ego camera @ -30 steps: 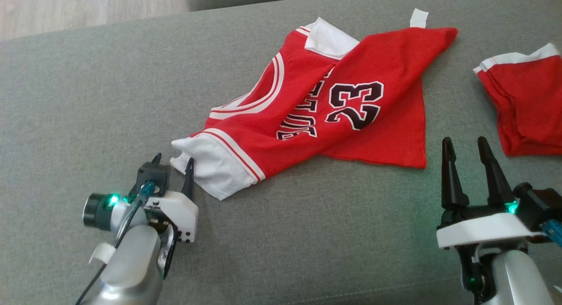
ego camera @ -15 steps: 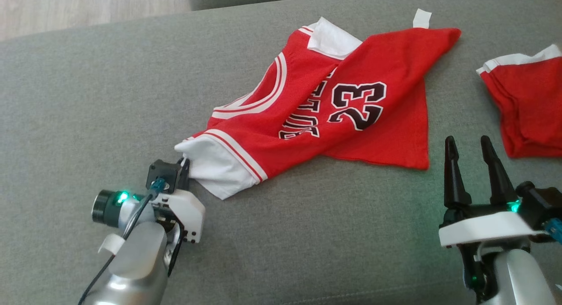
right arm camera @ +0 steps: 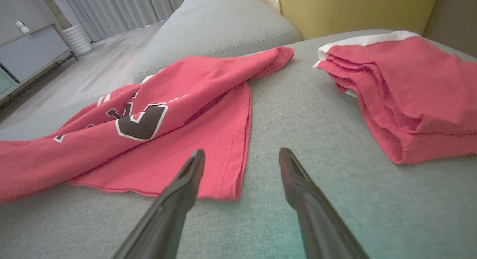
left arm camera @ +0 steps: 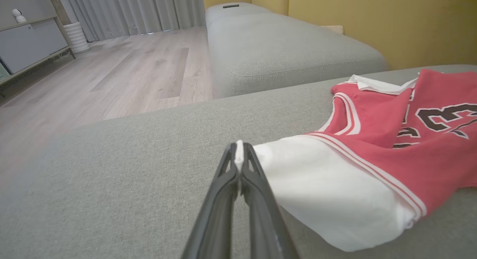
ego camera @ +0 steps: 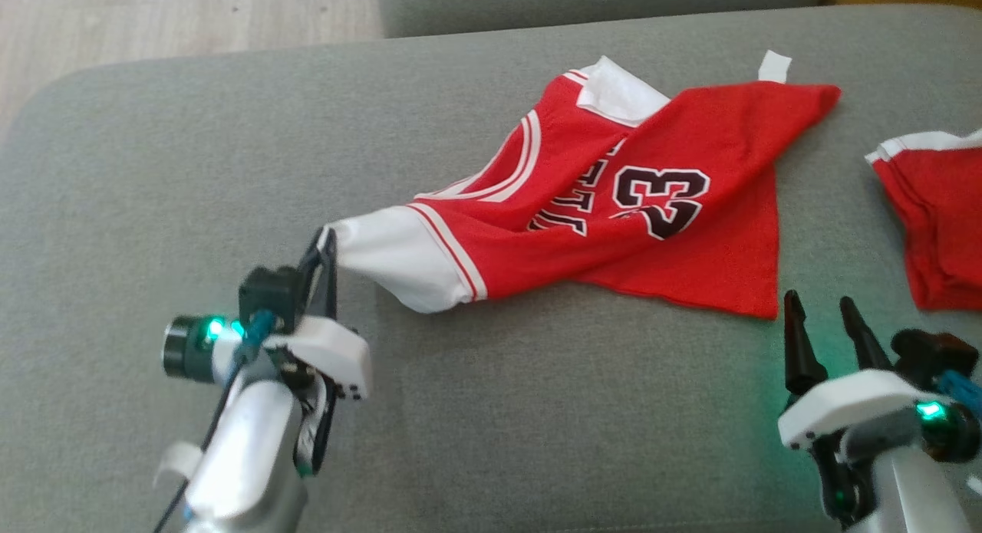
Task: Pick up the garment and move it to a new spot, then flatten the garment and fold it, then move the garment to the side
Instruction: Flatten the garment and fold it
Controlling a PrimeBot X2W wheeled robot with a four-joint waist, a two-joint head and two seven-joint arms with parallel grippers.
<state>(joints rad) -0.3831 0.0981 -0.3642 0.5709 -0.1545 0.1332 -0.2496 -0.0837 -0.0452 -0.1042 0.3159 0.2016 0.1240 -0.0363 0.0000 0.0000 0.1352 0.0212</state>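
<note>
The left gripper is pinched tight on the white sleeve of the red jersey, which sprawls across the cushion's middle toward its far edge. The right gripper gapes wide, empty, by the near edge.

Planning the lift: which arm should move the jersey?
Both. The left gripper is shut on the jersey at its white sleeve; the right gripper is still open, coming down to grip the near right corner.
</note>
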